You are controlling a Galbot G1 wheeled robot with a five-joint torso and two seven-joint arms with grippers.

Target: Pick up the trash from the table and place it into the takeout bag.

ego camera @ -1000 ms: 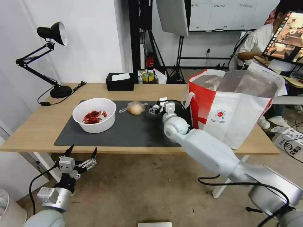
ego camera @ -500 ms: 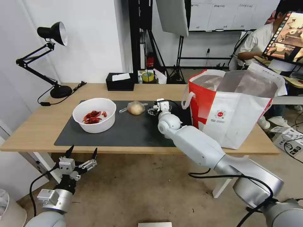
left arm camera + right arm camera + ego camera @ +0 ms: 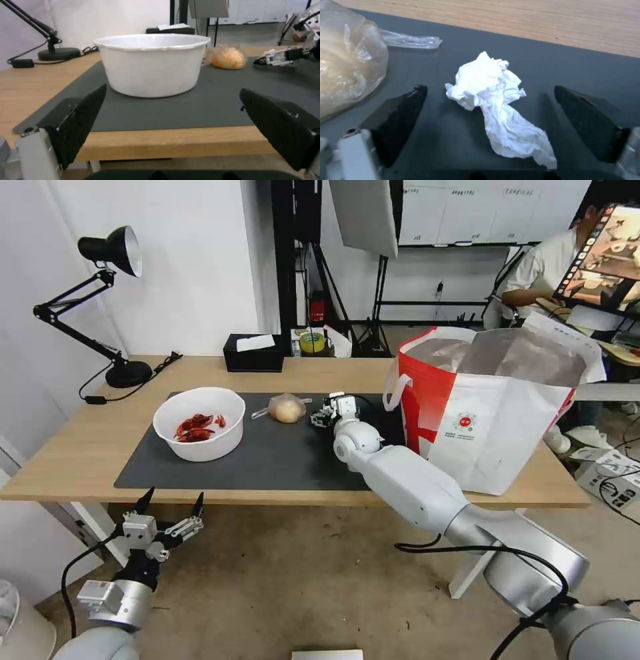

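The tabletop (image 3: 80, 453) is pale, smooth wood grain under a matt dark grey mat (image 3: 267, 460). The bowl (image 3: 151, 65) looks like smooth white plastic. The tissue (image 3: 493, 100) is crumpled soft paper; the clear bag (image 3: 346, 65) is glossy, wrinkled film.

White bowl (image 3: 199, 423), red shells (image 3: 195, 426); dark grey mat (image 3: 267, 453); white tissue (image 3: 493, 100); yellowish lump (image 3: 287, 410).

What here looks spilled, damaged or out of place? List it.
Nothing is spilled or damaged. The shells sit inside the upright white bowl, the clear bag lies closed on the mat, and the crumpled tissue lies between the fingers of the open right gripper. The takeout bag stands upright.
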